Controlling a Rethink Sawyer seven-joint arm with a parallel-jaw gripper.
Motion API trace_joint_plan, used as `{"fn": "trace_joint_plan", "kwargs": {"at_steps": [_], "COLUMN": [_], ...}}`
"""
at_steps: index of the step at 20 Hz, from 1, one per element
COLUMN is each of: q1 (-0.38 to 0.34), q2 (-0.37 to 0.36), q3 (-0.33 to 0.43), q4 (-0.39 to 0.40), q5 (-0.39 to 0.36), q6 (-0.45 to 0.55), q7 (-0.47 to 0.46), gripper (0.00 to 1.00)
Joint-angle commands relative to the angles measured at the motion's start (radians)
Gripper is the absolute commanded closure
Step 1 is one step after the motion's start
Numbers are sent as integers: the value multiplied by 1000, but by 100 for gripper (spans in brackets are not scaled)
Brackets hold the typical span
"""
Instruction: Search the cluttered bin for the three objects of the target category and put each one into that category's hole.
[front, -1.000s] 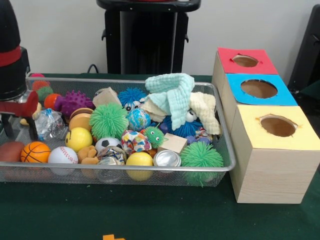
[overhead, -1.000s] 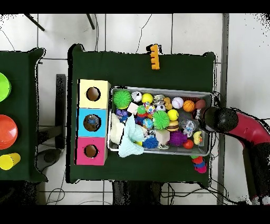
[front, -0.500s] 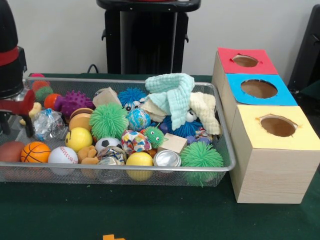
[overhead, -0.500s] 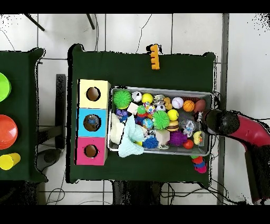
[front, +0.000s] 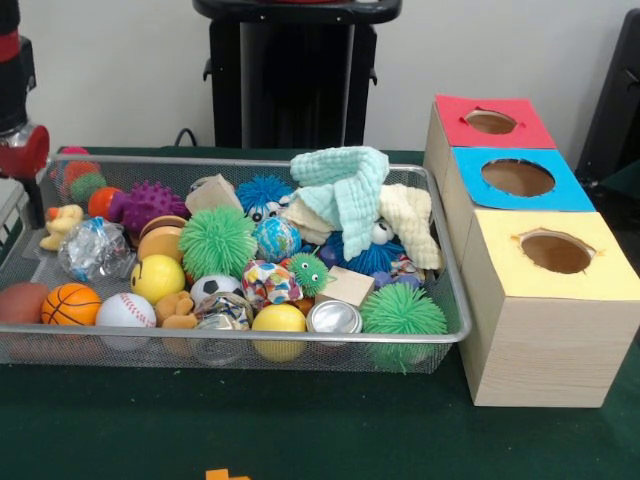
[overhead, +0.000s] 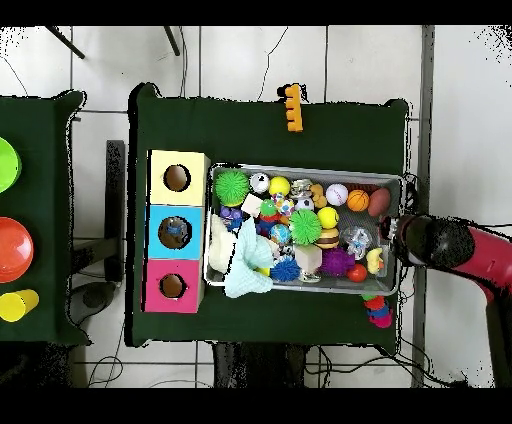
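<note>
The bin (front: 240, 250) is seen beside the gripper (front: 22, 190), whose opening cannot be told, at its end.

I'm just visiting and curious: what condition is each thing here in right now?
Cluttered bin: heaped full.
Red hole: open.
Blue hole: open.
Yellow hole: open.
Pale green cloth: crumpled on top of the heap.
Pincer: at the bin's end, open or shut unclear.
</note>
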Motion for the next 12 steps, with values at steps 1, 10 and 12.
{"fn": "trace_joint_plan", "kwargs": {"at_steps": [1,10,12], "q1": [21,48,51], "q2": [-48,-42,-43], "q3": [40,3,1], "q4": [117,192,193], "q5": [-12,-32,-33], "q6": [52,-45,-47], "q7": [-110,-3,0], "gripper": [0,0,0]}}
